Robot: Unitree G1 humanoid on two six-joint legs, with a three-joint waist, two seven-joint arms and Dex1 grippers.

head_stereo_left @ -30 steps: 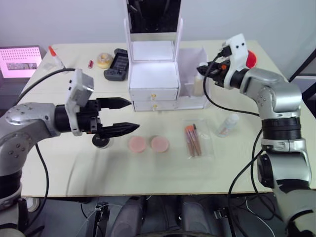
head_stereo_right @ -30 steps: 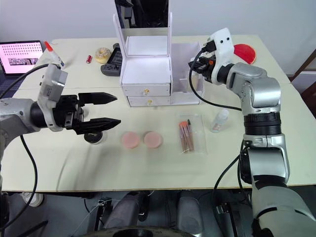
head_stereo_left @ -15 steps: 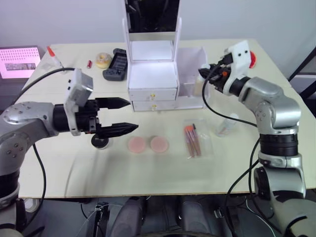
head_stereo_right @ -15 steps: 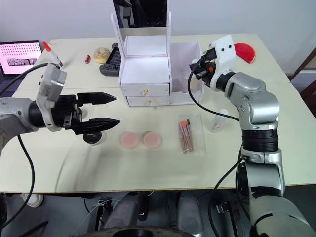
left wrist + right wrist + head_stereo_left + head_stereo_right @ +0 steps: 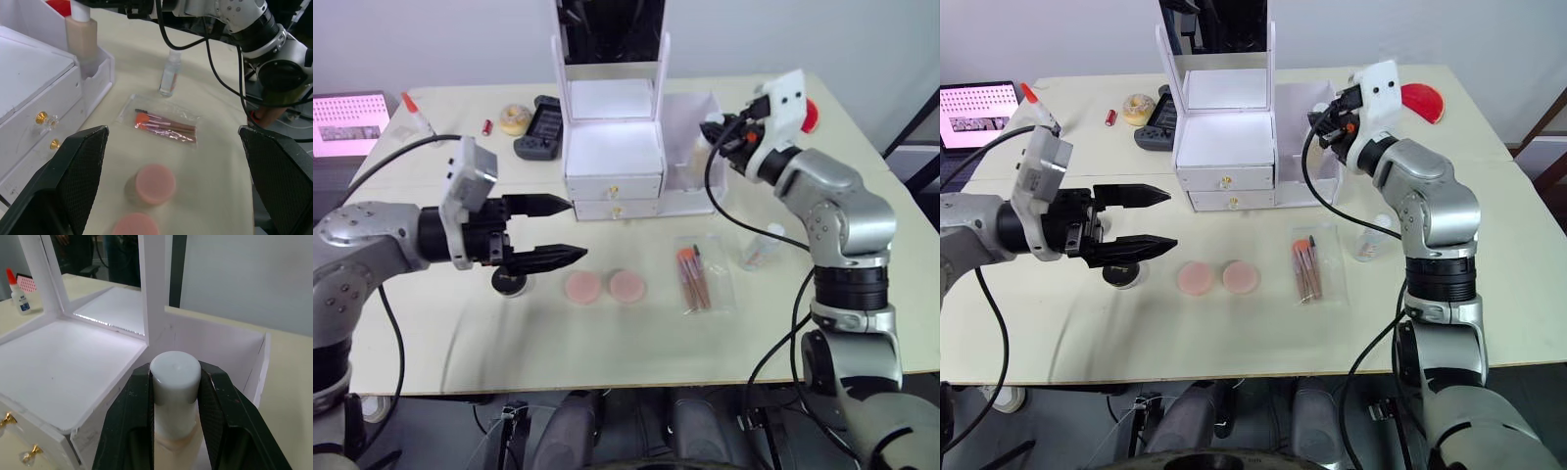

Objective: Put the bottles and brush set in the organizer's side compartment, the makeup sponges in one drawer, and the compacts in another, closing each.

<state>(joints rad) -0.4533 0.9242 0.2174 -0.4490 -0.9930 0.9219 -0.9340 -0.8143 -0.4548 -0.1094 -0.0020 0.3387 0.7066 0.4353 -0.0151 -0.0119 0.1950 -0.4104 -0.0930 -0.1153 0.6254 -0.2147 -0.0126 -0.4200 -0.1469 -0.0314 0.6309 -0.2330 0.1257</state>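
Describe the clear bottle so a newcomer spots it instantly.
Start at the white organizer mid-table; go to its right-hand side, past the bagged brush set. The clear bottle stands there upright, see-through with a white cap, unlike the beige bottle in the right claw.

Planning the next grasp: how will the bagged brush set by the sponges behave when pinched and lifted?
The brush set lies flat in a clear sleeve, so probably light. The film looks glossy and loose, so likely slippery, and it may sag around the brushes. A pinch on the film alone could let them slide; gripping across the handles seems safer.

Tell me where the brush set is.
In the left eye view, the brush set lies on the table right of the two sponges, in front of the side compartment, near the clear bottle.
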